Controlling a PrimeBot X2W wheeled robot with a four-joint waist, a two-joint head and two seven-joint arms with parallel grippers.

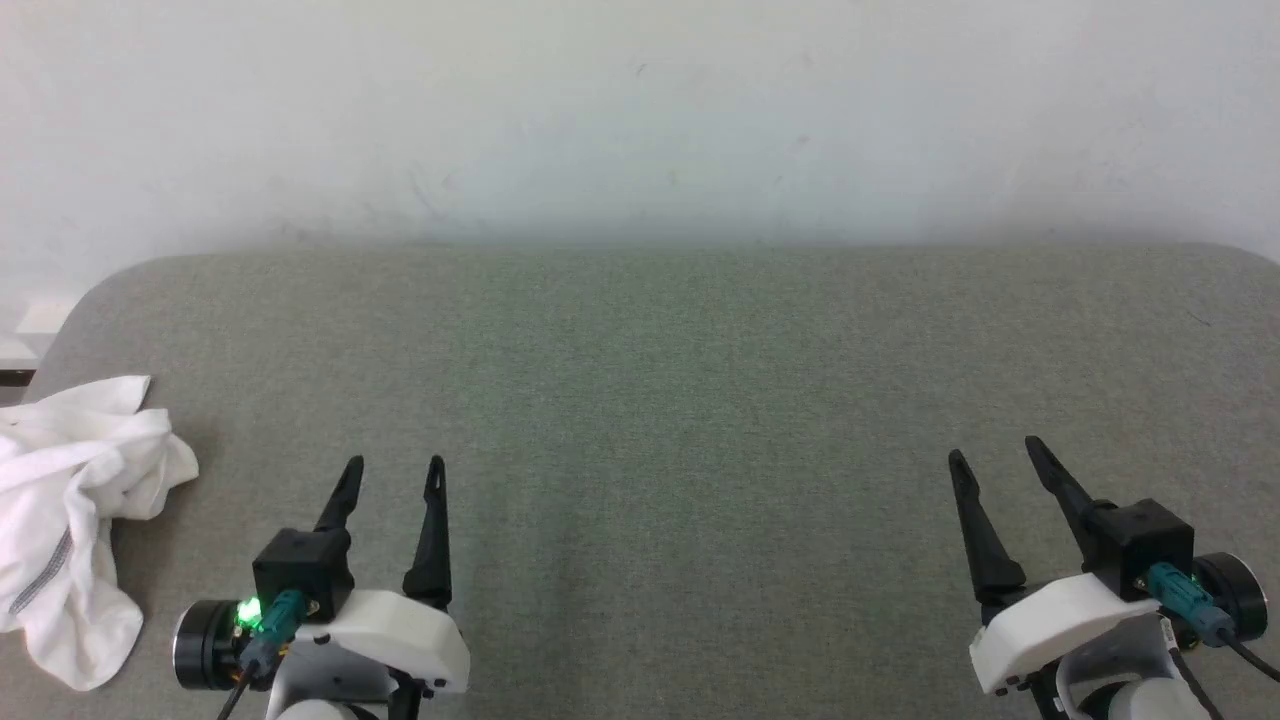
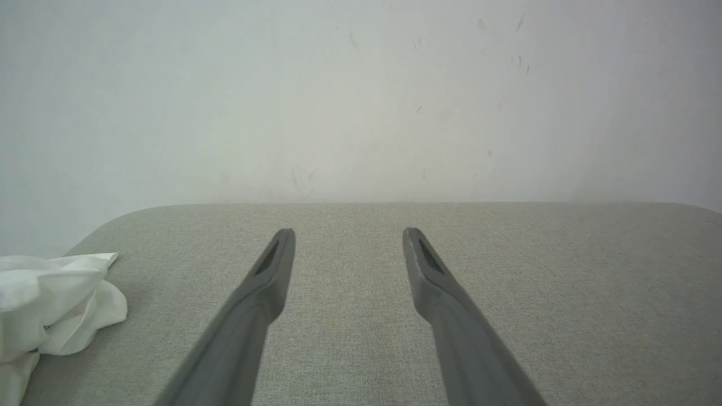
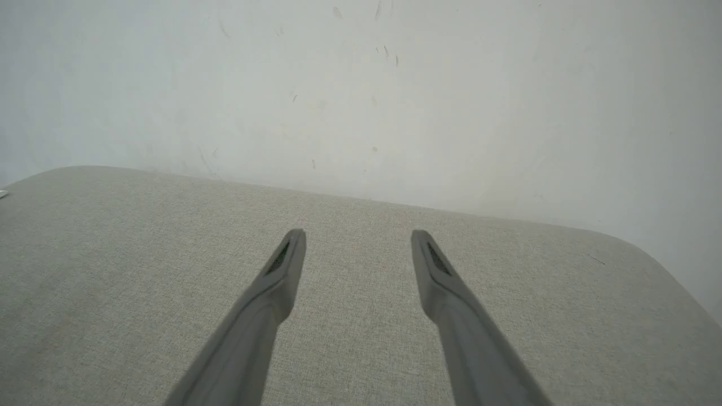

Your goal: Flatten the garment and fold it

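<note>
The garment [image 1: 70, 520] lies crumpled in a white heap at the left edge of the tabletop [image 1: 680, 400], closer to the near-left corner than the far-left one. Part of it runs out of the head view, so I cannot tell whether any of it hangs over that edge. The heap is longer than it is wide. Its long axis runs roughly along the left edge, from far to near, and a grey seam line [image 1: 45, 580] shows on the lower fold. Nothing is spread flat yet, so the task looks to be at its very start.

The left end effector [image 1: 394, 465] is near the garment, on the inward side, with its fingers apart and nothing between them. They point toward the far edge, so the heap lies off to the left of their line. In the left wrist view the garment [image 2: 51, 299] sits at the left margin, beside the left end effector [image 2: 348, 234] rather than ahead of it.

The right end effector [image 1: 995, 450] is well apart from the garment, near the right edge. Its fingers are also spread and empty, as the right wrist view confirms [image 3: 358, 234].

The left arm is plainly the nearer one, and reaching the cloth would likely need a turn or a sideways move. A broad bare stretch between the arms, reaching to the far edge under the wall [image 1: 640, 120], leaves open room for laying the garment out.
</note>
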